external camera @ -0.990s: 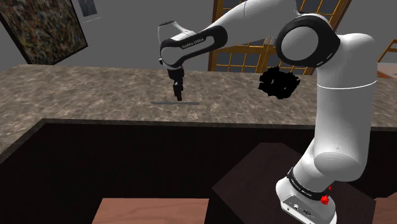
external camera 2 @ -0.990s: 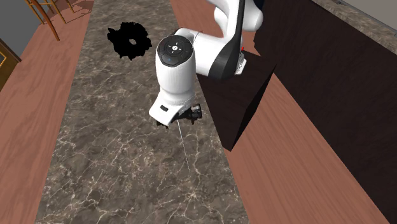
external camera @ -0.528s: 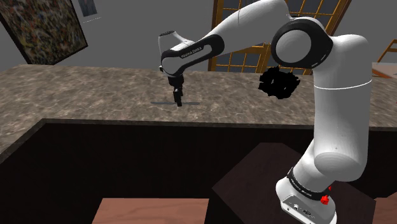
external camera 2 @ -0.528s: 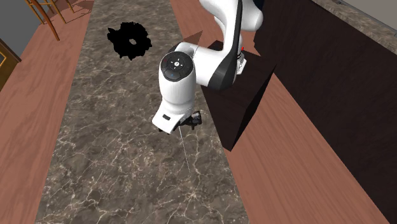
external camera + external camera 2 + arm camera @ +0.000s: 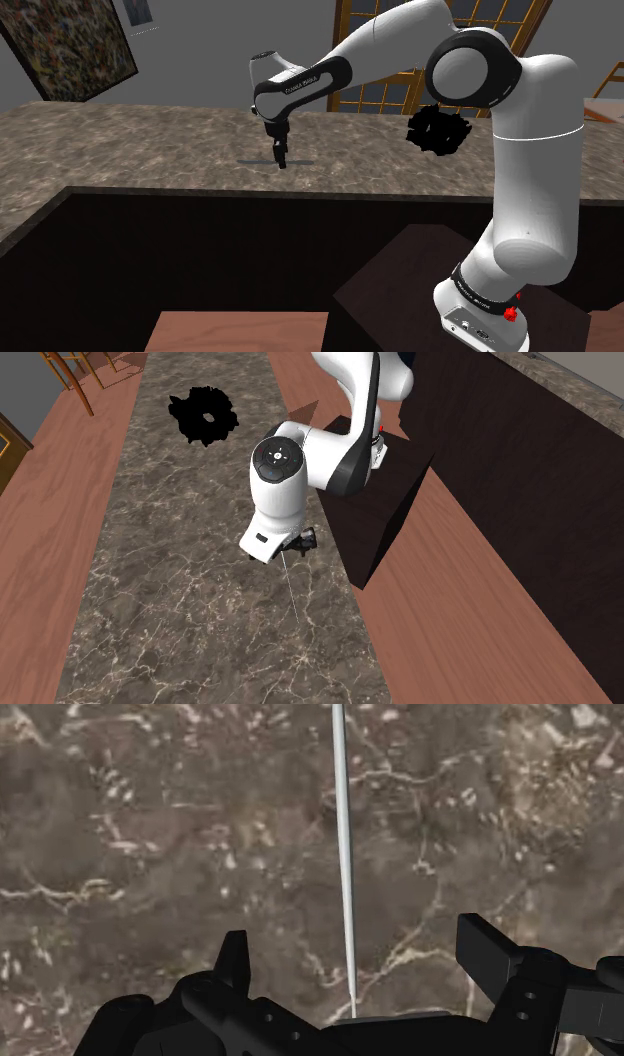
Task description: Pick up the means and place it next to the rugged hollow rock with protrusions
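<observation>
1. The rod (image 5: 343,854) is a very thin, straight, pale sliver lying flat on the marbled counter (image 5: 150,632). In the second exterior view it runs from under the gripper (image 5: 300,540) toward that view's near edge.
2. It is probably almost weightless and stiff. It is so slim and lies so low that it could roll, slip from the pads, or bend if it is pinched unevenly.
3. The best hold is across its width, with the fingertips brought right down to the counter. The part now between the fingers would serve, as a hold near the middle would likely swing less in carrying.
4. The gripper is released: in the wrist view its two black fingers stand wide apart on either side of the rod near its middle and touch nothing.
5. In the shoulder view the arm rises from the stand and reaches over to that view's left. The forearm slopes down and the hand points straight down, just above the counter.
6. The rock (image 5: 205,415), black, jagged and holed, sits well apart from the rod, toward the far end of the counter in the second exterior view.
</observation>
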